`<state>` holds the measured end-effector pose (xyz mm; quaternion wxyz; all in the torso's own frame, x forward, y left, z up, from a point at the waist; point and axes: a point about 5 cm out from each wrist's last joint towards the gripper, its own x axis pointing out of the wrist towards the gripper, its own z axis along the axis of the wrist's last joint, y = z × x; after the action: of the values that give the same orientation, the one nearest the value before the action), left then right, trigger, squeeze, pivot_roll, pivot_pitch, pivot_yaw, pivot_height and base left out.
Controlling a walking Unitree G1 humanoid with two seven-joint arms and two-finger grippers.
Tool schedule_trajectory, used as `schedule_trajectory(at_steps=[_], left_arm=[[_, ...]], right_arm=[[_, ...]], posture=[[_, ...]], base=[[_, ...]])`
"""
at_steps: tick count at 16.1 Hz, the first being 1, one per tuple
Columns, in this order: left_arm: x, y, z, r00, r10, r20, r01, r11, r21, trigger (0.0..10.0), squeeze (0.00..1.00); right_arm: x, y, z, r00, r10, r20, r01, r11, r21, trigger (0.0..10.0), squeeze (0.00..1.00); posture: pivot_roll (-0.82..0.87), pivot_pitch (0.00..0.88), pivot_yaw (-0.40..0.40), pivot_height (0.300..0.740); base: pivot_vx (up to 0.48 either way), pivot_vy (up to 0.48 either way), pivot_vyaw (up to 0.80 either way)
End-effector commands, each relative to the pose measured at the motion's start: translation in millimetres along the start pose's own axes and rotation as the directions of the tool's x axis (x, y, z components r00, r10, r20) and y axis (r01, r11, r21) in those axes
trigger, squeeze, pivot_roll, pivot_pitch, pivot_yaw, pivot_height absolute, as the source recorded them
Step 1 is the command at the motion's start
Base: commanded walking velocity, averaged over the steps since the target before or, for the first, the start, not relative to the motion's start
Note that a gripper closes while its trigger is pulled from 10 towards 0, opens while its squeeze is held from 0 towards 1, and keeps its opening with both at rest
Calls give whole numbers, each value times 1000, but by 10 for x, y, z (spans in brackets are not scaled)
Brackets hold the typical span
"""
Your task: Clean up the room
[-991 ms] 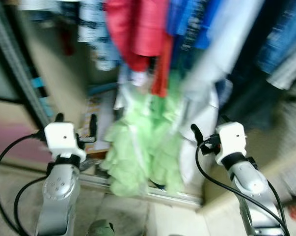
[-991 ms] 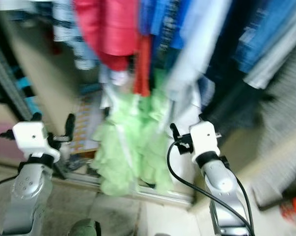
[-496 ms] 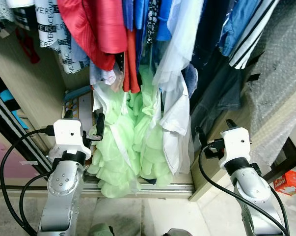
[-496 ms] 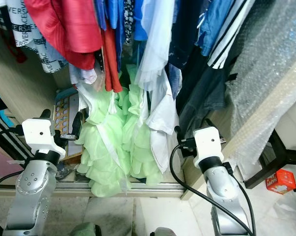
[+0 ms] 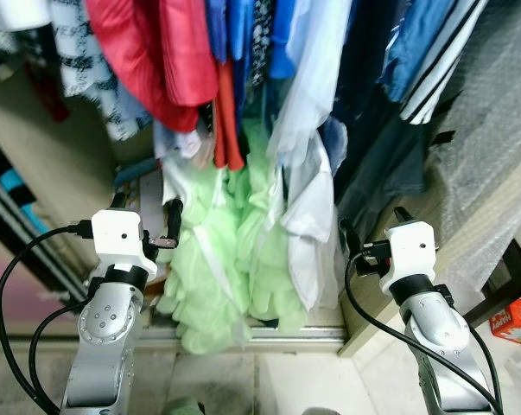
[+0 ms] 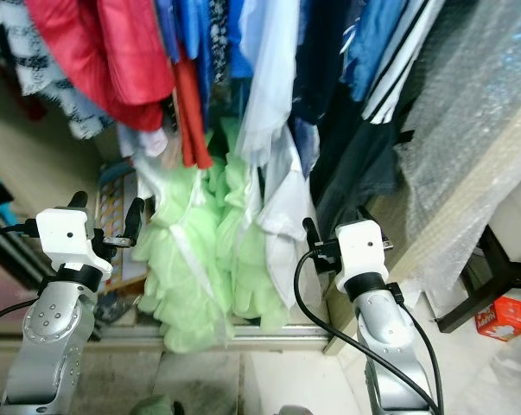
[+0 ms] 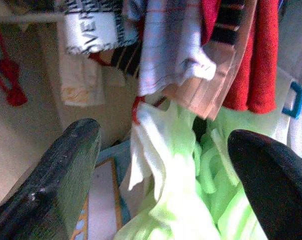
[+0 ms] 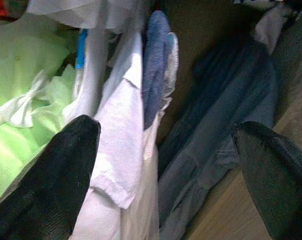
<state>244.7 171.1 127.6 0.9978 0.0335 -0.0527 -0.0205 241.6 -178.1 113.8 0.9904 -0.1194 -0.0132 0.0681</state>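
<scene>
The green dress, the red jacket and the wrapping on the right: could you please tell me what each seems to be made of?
Green dress: soft, thin ruffled fabric, perhaps chiffon or tulle; it hangs in layered frills with a white bow.
Red jacket: smooth, slightly shiny cloth, likely a synthetic; light glints on its folds.
Wrapping: clear bubble wrap, judging by its dotted, see-through surface, draped over a pale board.

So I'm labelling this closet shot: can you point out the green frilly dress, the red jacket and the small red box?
green frilly dress (image 5: pixel 212 277), left eye view, ruffled skirt
red jacket (image 5: pixel 148 52), left eye view, front panel
small red box (image 6: pixel 499 317), right eye view, top face
</scene>
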Motion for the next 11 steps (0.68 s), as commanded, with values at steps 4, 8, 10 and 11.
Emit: schedule_trajectory(at_steps=[4, 8, 10, 11], left_arm=[[10, -3, 26, 1000, -22, 10, 22, 1000, 2, 10000, 0], [3, 0, 28, 1000, -20, 7, 20, 1000, -1, 10000, 0], [4, 2, 28, 1000, -20, 7, 20, 1000, 0, 10000, 0], [6, 4, 29, 1000, -17, 7, 17, 1000, 1, 10000, 0]], right_arm=[[8, -10, 28, 1000, -2, 12, 2, 1000, -3, 10000, 0], [3, -8, 33, 1000, 0, 11, 0, 1000, -3, 10000, 0], [8, -7, 35, 1000, 3, 11, -3, 1000, -4, 10000, 0], [11, -8, 36, 1000, 4, 11, -4, 1000, -5, 10000, 0]], posture=[[-25, 0, -1, 740], [-24, 0, -2, 740], [-22, 0, -5, 740], [-22, 0, -5, 740]], base=[[384, 0, 0], [385, 0, 0], [375, 0, 0], [371, 0, 0]])
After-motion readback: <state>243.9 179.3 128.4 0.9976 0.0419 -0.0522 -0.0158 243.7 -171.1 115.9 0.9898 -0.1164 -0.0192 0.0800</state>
